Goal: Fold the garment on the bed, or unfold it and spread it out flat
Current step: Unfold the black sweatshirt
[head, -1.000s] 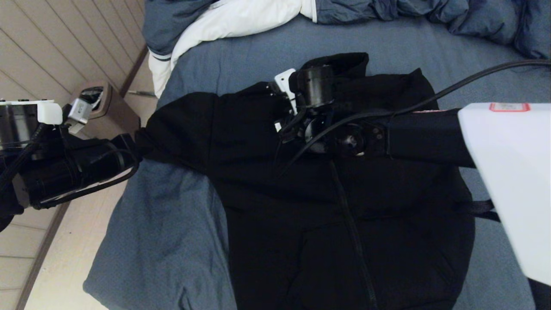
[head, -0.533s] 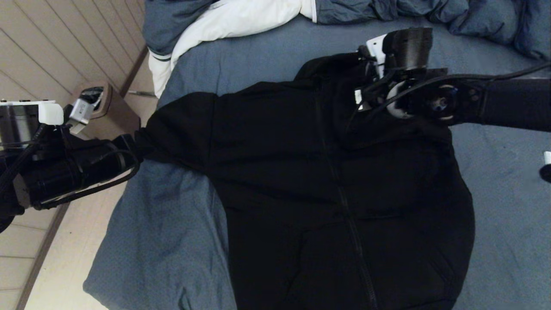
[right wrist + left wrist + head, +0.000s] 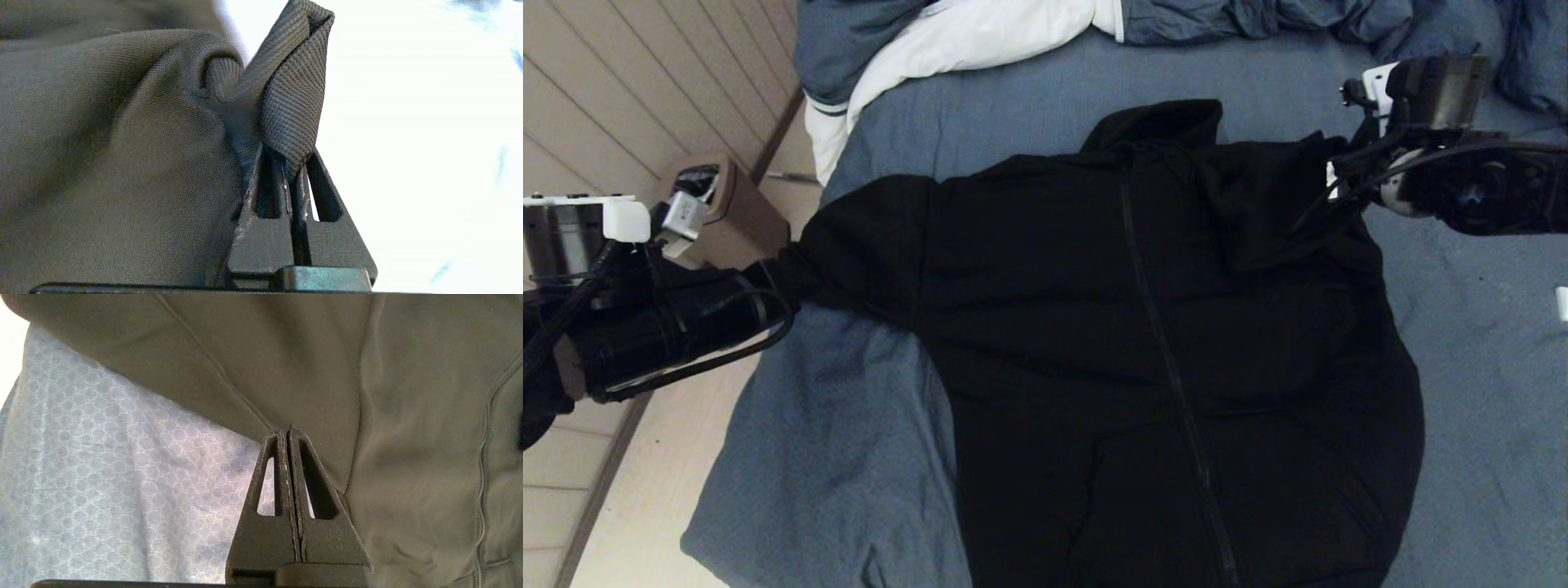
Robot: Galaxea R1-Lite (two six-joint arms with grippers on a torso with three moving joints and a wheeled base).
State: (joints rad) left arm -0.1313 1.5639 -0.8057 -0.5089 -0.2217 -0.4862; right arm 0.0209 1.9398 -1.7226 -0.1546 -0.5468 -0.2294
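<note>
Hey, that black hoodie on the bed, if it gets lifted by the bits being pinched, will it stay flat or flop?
The hoodie would probably flop: in the right wrist view its ribbed cloth bunches and folds in the right gripper. It likely sags between holds, since only the left gripper pinches the other side. It seems unlikely to slide much on the textured bed.

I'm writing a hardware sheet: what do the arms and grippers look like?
Both arms are black with looped black cables and white housing near the wrists. The left gripper and right gripper have dark triangular fingers with slotted cut-outs.
</note>
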